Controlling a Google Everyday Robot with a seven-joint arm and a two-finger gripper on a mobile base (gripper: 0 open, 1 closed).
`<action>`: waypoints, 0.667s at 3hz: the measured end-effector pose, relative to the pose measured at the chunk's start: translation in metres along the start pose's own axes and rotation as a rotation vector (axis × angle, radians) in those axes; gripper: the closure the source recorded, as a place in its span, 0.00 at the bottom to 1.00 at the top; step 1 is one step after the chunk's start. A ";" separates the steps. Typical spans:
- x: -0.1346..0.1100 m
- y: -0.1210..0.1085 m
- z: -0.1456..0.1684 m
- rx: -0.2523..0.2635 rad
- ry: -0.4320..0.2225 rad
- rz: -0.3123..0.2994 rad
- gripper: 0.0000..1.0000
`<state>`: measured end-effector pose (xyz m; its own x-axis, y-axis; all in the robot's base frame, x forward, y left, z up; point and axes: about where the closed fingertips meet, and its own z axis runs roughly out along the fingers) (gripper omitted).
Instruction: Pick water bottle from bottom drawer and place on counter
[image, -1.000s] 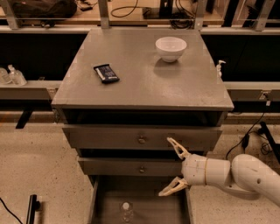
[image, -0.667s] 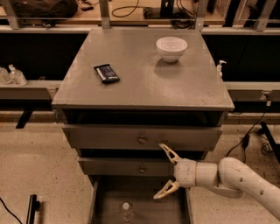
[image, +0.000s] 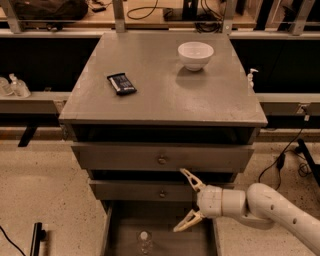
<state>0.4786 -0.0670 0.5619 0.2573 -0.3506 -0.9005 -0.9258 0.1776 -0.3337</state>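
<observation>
Right, approach phase: nothing picked yet. Water bottle (image: 145, 242) stands upright on the floor of the bottom drawer (image: 192, 244), left of centre, white cap up, its base cut off by the frame edge. Drawer is pulled out, so access from above is fine.

Gripper (image: 179, 200) comes in from the right with its fingers spread wide, holding nothing. It hangs in front of the middle drawer (image: 130, 190), above and to the right of the bottle, well apart from it. Upper fingertip sits near the gap under the top drawer (image: 125, 157); lower one is over the bottom drawer's opening.

Next move, as I read it: go down and left into the drawer, get a finger on each side of the bottle body below the cap, then close. Risks are the lower finger catching the drawer's right wall, and a light bottle tipping if one finger touches first.

Counter (image: 165, 100) carries a white bowl (image: 195, 54) back right and a dark wrapped bar (image: 121, 83) on the left. I'd set down between them, toward the front.
</observation>
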 end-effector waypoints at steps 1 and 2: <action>0.035 0.032 0.010 -0.088 -0.048 0.073 0.00; 0.060 0.059 0.017 -0.179 -0.085 0.073 0.00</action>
<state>0.4443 -0.0619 0.4830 0.2031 -0.2629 -0.9432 -0.9753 0.0313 -0.2188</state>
